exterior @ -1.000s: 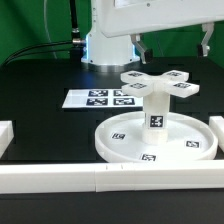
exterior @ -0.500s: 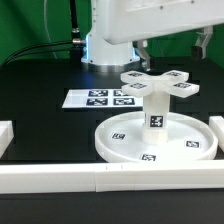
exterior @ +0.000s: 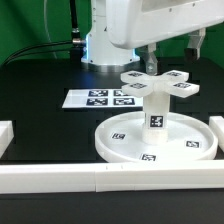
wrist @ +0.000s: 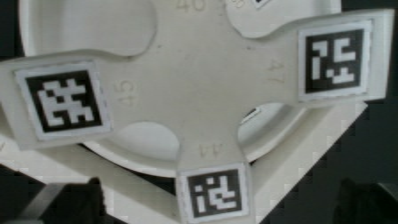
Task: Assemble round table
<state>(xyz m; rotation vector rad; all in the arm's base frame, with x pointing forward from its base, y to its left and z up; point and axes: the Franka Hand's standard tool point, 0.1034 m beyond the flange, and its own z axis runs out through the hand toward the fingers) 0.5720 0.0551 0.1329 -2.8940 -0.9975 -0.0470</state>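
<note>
Gripper hovering above cross-shaped foot piece, fingers spread, gripping nothing. Square black-and-white tags showing; small molded numbers on the foot piece.

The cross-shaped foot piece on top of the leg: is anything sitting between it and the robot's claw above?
Nothing visible stands between them. The end effector hangs open just above the cross-shaped foot piece, which sits on the leg standing in the round disc. The wrist view looks straight down onto the foot piece unobstructed.
</note>
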